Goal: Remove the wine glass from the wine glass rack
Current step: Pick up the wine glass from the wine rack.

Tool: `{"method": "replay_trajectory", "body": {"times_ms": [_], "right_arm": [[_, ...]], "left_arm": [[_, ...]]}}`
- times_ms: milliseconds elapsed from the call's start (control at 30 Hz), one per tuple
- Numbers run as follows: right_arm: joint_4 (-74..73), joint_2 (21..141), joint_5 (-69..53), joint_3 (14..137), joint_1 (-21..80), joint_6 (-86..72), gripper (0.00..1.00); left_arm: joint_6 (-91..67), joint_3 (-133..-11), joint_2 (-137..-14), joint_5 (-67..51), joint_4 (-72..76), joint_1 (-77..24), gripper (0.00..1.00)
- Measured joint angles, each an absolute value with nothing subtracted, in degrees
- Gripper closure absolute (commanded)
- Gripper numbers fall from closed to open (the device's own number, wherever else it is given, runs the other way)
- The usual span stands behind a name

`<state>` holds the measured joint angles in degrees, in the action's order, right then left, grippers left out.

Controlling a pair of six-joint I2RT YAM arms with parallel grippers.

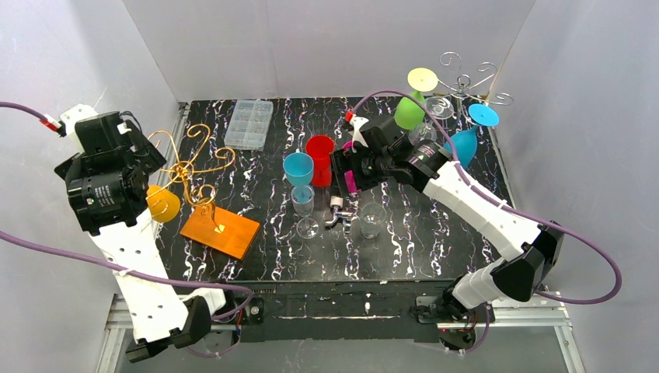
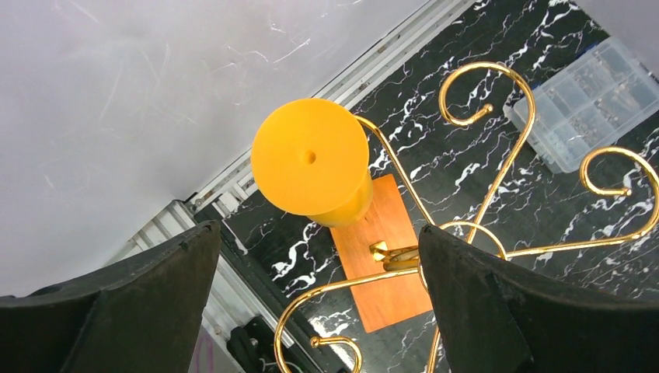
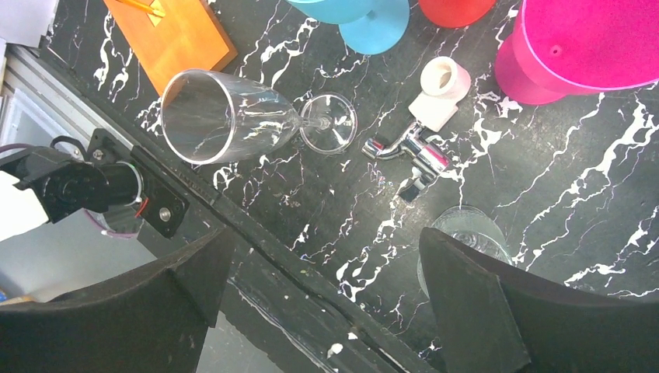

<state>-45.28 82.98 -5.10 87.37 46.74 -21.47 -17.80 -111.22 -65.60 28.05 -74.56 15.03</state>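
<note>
A gold wire wine glass rack point(image 1: 190, 167) stands on an orange wooden base point(image 1: 220, 231) at the left. A yellow wine glass point(image 1: 163, 203) hangs upside down from it. In the left wrist view its round foot point(image 2: 309, 155) faces me, with the rack's gold curls point(image 2: 497, 155) to the right. My left gripper point(image 1: 151, 175) is open and empty, just short of the yellow glass, its jaws point(image 2: 319, 311) on either side of the view below it. My right gripper point(image 1: 342, 183) is open and empty over the table's middle point(image 3: 322, 311).
A silver rack point(image 1: 466, 81) at the back right holds green point(image 1: 410, 109), blue point(image 1: 466, 140) and clear glasses. Mid-table: blue cup point(image 1: 298, 167), red cup point(image 1: 319, 151), pink glass point(image 3: 575, 47), clear wine glass, upright clear glass point(image 1: 372, 219), chrome fitting point(image 3: 412, 151). Plastic box point(image 1: 249, 123) at back.
</note>
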Motion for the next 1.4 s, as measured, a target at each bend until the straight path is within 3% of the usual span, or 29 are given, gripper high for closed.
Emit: {"method": "replay_trajectory", "body": {"times_ms": [433, 733, 1400], "right_arm": [[-44.9, 82.8, -6.2, 86.6, 48.2, -20.6, 0.02], [-48.7, 82.8, -4.0, 87.0, 48.2, -20.5, 0.02], [-50.1, 83.0, -3.1, 89.8, 48.2, -20.6, 0.02]], "left_arm": [[-18.7, -105.0, -64.7, 22.1, -68.5, 25.5, 0.02], [-19.5, -95.9, -64.3, 5.8, -61.0, 39.3, 0.02], [-17.8, -94.2, -66.0, 2.7, -58.3, 40.1, 0.04]]}}
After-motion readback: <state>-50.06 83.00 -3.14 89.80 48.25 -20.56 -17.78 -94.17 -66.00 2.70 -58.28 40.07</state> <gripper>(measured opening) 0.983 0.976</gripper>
